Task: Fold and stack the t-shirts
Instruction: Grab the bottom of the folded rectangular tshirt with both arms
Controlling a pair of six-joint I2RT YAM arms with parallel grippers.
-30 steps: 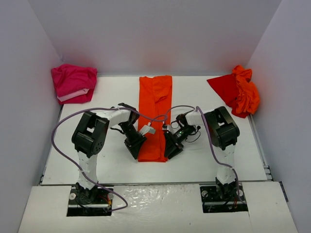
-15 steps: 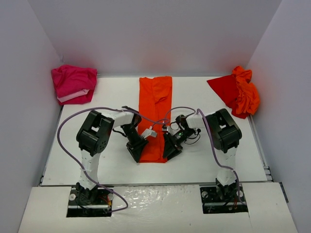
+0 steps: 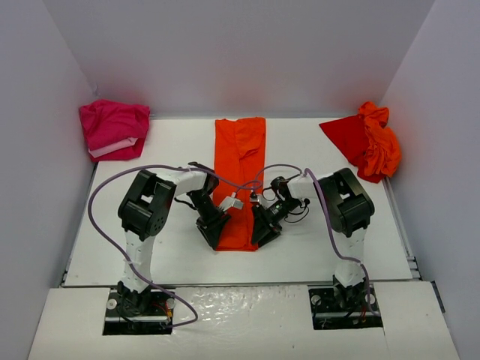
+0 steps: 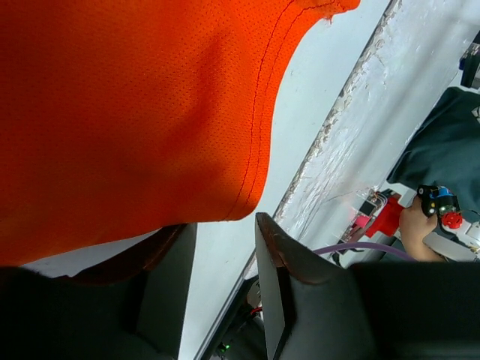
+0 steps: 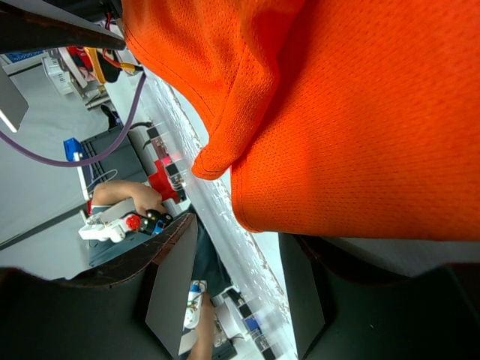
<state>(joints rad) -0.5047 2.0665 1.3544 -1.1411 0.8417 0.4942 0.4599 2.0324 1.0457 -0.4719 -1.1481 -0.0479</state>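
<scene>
A bright orange t-shirt (image 3: 240, 172), folded into a long narrow strip, lies flat in the middle of the table. My left gripper (image 3: 213, 229) is low at its near left corner, and my right gripper (image 3: 265, 227) is at its near right corner. In the left wrist view the jaws of the left gripper (image 4: 223, 223) stand apart with bare table between them, and the orange hem (image 4: 255, 135) ends just at the fingertips. The right gripper (image 5: 240, 229) is also open, with the shirt's hemmed edge (image 5: 315, 150) lying over its right finger (image 5: 307, 292). Neither gripper pinches cloth.
A magenta pink shirt (image 3: 112, 127) lies folded at the back left corner. A crumpled pile of red and orange shirts (image 3: 367, 139) sits at the back right against the wall. White walls (image 3: 45, 150) close in three sides of the table.
The left arm's elbow has shifted right and both grippers have settled slightly nearer the shirt's near corners. The left jaws have widened a little. The shirt has not moved.
</scene>
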